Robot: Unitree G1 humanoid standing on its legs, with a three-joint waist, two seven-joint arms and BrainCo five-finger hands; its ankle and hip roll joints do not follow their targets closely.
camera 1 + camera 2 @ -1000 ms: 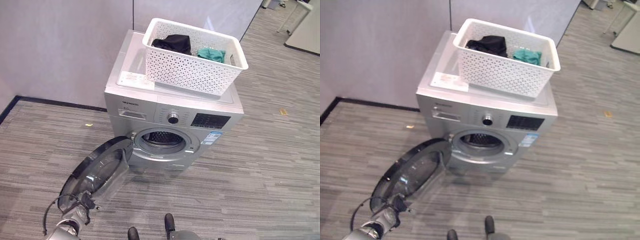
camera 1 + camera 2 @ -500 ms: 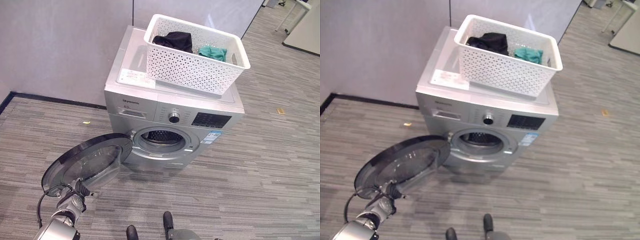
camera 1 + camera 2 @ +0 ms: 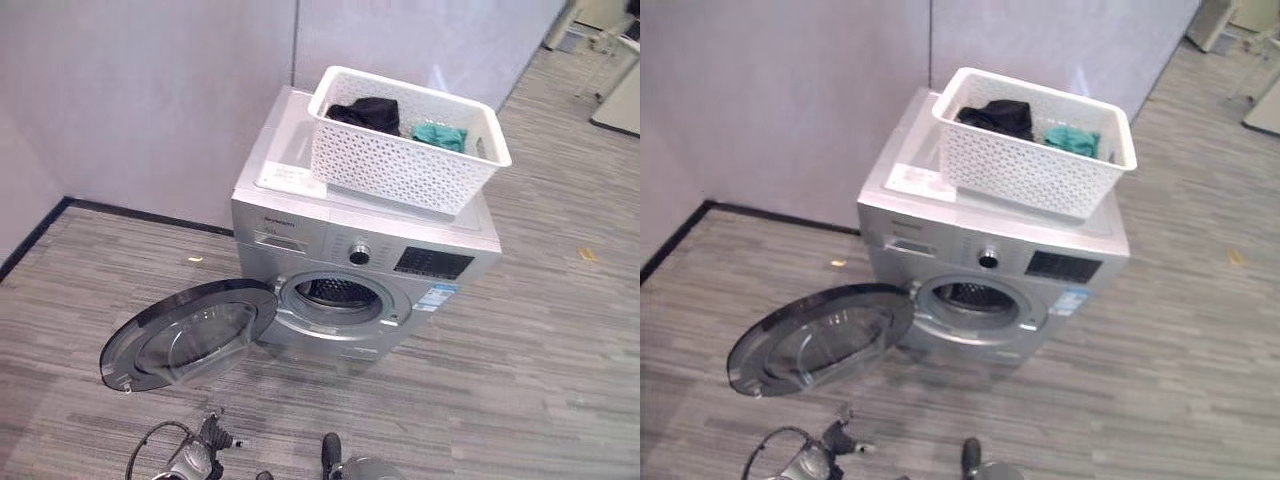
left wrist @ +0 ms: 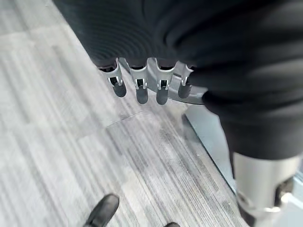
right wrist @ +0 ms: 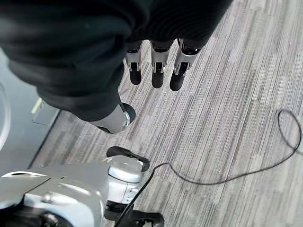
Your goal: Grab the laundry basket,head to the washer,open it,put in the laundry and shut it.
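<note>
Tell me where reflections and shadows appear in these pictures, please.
Left eye view: the glass of the open washer door carries pale, streaky reflections, and the washer top has a soft sheen beside the laundry basket. Right eye view: a soft, dark shadow lies on the floor below that door and along the washer's base.

Both eye views look steeply down from the head, sharing the silver front-loading washing machine [image 3: 365, 265] from mid distance. Each wrist view looks down along its own hand at the grey striped floor [image 5: 227, 123].
</note>
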